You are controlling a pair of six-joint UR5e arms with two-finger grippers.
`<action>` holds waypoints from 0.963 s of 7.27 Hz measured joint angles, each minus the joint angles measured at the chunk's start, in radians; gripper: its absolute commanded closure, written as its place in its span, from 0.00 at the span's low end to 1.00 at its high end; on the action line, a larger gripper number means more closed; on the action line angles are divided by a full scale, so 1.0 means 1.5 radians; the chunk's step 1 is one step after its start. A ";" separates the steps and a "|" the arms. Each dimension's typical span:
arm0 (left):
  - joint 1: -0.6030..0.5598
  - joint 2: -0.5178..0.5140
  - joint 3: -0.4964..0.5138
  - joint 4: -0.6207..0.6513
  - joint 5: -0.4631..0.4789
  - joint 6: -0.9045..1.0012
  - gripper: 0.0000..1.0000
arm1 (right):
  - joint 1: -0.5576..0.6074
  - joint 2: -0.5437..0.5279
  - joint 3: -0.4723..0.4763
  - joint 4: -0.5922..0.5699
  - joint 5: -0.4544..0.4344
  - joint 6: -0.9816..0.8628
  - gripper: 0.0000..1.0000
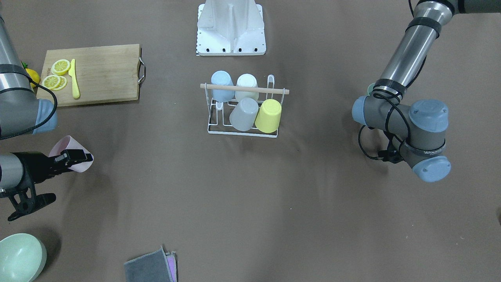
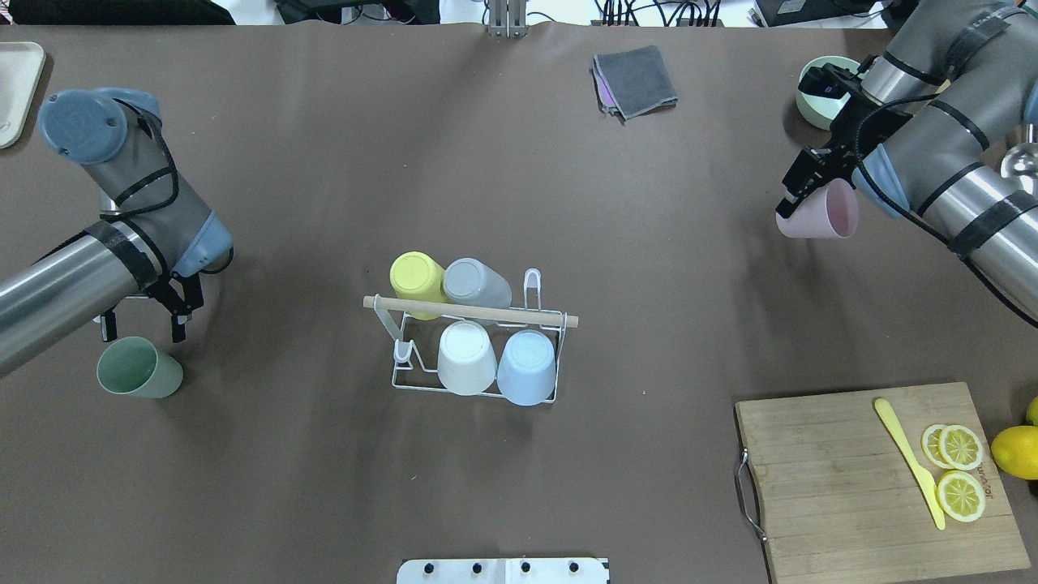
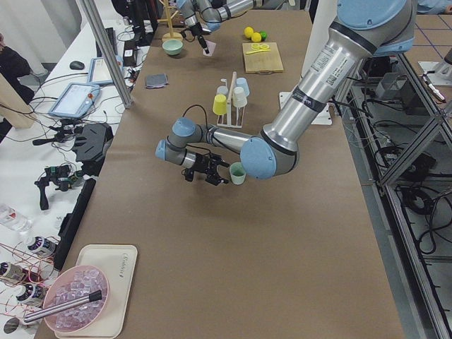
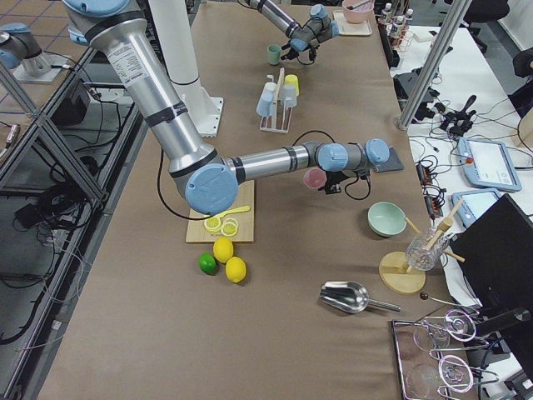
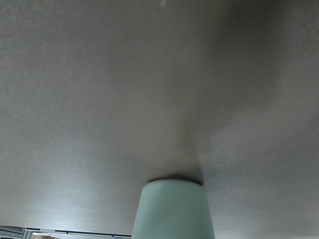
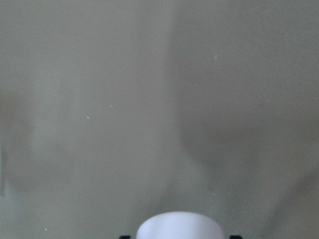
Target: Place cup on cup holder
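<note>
The cup holder (image 2: 478, 392) is a white wire rack with a wooden rod (image 2: 470, 311) across its top, standing mid-table. A yellow cup (image 2: 415, 276), a grey one (image 2: 474, 284), a white one (image 2: 466, 357) and a blue one (image 2: 527, 367) sit on it. My right gripper (image 2: 799, 199) is closed around the sides of a pink cup (image 2: 827, 219), held above the table at the far right. My left gripper (image 2: 142, 327) is open, just beside a green cup (image 2: 138, 369) that stands on the table at the left. That green cup (image 5: 174, 211) fills the bottom of the left wrist view.
A wooden cutting board (image 2: 843, 478) with lemon slices and a yellow knife lies at the near right, with lemons beside it. A green bowl (image 2: 815, 105) sits behind the right gripper. A grey cloth (image 2: 636, 81) lies far centre, and a tray (image 2: 16, 81) at the far left.
</note>
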 measured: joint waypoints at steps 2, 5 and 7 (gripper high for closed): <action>0.002 0.002 0.000 0.021 0.010 0.013 0.02 | 0.020 -0.003 0.003 0.111 0.077 -0.003 0.66; 0.011 0.002 -0.001 0.033 0.005 0.016 0.02 | 0.019 -0.015 -0.003 0.239 0.216 -0.082 0.72; 0.017 0.002 -0.001 0.033 0.001 0.018 0.02 | 0.014 -0.025 -0.008 0.251 0.306 -0.225 0.73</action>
